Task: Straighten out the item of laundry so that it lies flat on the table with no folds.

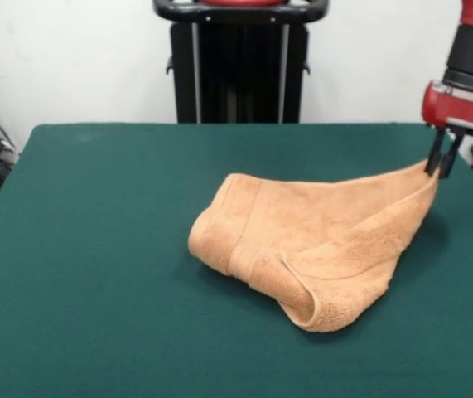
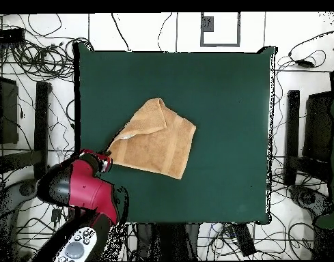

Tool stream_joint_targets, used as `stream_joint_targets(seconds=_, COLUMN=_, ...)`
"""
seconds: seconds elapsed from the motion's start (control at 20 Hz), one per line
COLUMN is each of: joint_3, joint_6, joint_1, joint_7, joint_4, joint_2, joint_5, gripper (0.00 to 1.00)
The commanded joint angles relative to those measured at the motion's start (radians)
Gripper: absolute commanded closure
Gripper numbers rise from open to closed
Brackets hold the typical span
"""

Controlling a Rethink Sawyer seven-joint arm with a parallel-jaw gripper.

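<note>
1. Black two-fingered pincer [image 1: 444, 157] on the red and black arm is closed narrow on one corner of the orange-tan terry towel [image 1: 319, 240], holding that corner lifted just off the surface.
2. From the pinched corner the cloth runs taut down toward the middle of the surface; in the overhead view the pincer sits at the towel's corner nearest the robot's side edge.
3. Rest of the towel lies on the dark green felt-covered surface [image 1: 95, 274], roughly central, with one end rolled over and a flap doubled along the front edge.
4. Step in hand, by my judgement: drag the corner outward to pull the fold open.
5. To do it well: keep the pull low and steady, away from the folded end, so friction holds the bulk and the flap unrolls instead of the whole towel sliding.
6. Release only with the corner down flat.
</note>
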Motion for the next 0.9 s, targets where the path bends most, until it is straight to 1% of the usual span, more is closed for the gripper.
stream_joint_targets(seconds=0.05, joint_3=-0.012, joint_6=0.170, joint_1=0.043, joint_7=0.372, joint_4=-0.154, joint_2=0.062, joint_5=0.078, gripper=1.00)
stream_joint_targets(seconds=0.3, joint_3=-0.009, joint_6=0.149, joint_1=0.031, joint_7=0.362, joint_4=-0.138, joint_2=0.054, joint_5=0.049, gripper=1.00)
stream_joint_targets(seconds=0.55, joint_3=0.021, joint_6=0.075, joint_1=0.004, joint_7=0.317, joint_4=-0.088, joint_2=0.016, joint_5=0.005, gripper=1.00)
stream_joint_targets(seconds=0.7, joint_3=0.088, joint_6=0.004, joint_1=-0.040, joint_7=0.296, joint_4=-0.027, joint_2=-0.028, joint_5=-0.008, gripper=1.00)
stream_joint_targets(seconds=0.8, joint_3=0.117, joint_6=-0.020, joint_1=-0.057, joint_7=0.291, joint_4=0.006, joint_2=-0.053, joint_5=-0.017, gripper=1.00)
stream_joint_targets(seconds=0.9, joint_3=0.160, joint_6=-0.046, joint_1=-0.097, joint_7=0.280, joint_4=0.038, joint_2=-0.077, joint_5=-0.029, gripper=1.00)
